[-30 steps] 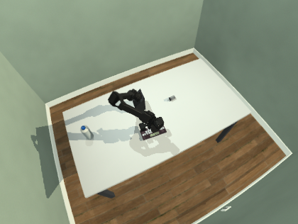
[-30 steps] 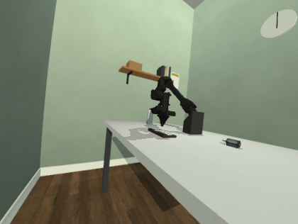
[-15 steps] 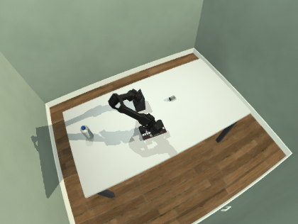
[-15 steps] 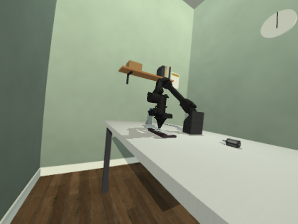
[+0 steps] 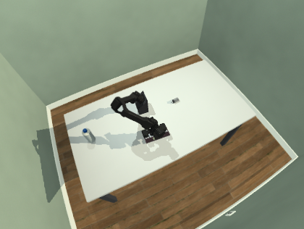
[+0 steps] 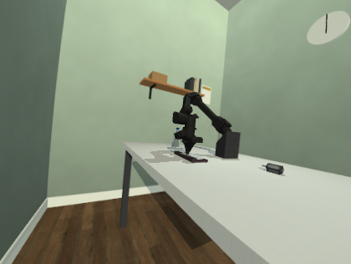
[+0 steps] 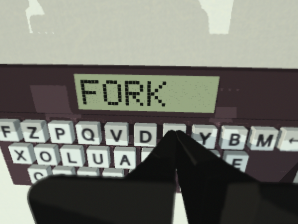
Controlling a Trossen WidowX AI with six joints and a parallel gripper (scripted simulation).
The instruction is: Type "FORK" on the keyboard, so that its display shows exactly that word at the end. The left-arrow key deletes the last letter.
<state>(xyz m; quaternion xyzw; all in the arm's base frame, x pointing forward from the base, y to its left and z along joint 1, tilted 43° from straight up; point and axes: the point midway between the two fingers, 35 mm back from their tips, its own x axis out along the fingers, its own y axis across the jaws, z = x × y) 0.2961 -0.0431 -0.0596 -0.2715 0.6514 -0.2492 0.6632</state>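
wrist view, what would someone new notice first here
The green display at the top of the dark maroon keyboard reads FORK. Below it, the closed black gripper tapers to a point on the top row of white keys, between D and Y, hiding the key there.

green walls (image 6: 117, 50), wood floor (image 5: 188, 181), white table (image 6: 259, 196), wall shelf (image 6: 167, 87) w/ boxes, round clock (image 6: 328, 28)

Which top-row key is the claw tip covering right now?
The key between D and Y: the shut claw hides its letter; every other top-row key shows a letter or an arrow.
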